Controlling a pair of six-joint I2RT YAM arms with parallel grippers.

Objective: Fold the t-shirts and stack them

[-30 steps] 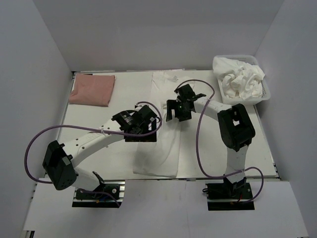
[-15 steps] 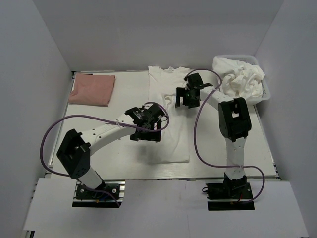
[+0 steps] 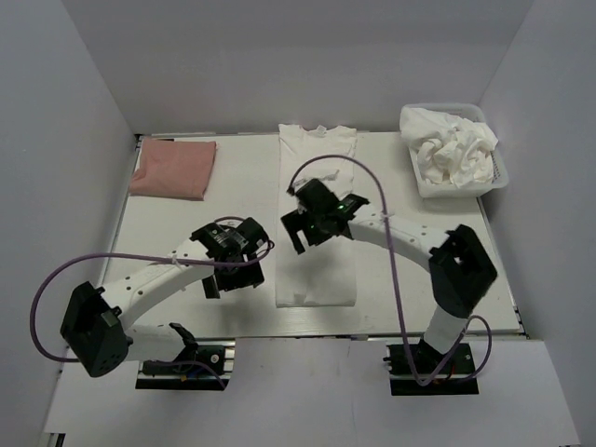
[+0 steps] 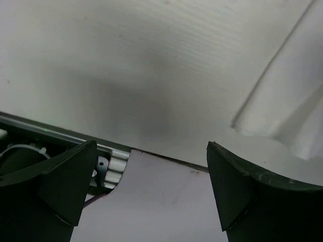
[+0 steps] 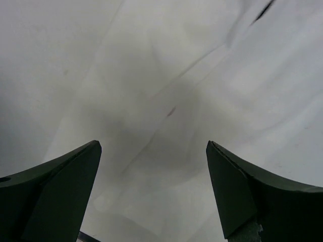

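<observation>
Already done: pink shirt (image 3: pixel 173 169) folded, far-left corner.
Underway: white t-shirt (image 3: pixel 321 275) — long strip, middle of table (image 3: pixel 158 223); cross-folds not yet done.
Waiting: crumpled shirts (image 3: pixel 453 149) in basket (image 3: pixel 456 189), far-right corner.
Left end effector (image 4: pixel 151 143), right end effector (image 5: pixel 153 143): both spread wide — empty.

This looks like a robotics lab test cell. A white counter (image 3: pixel 177 200) is boxed in by plain white panels (image 3: pixel 307 65) behind it and at both sides. Black mounting plates (image 3: pixel 182 365) and looping purple cables (image 3: pixel 35 315) sit at its near edge.
</observation>
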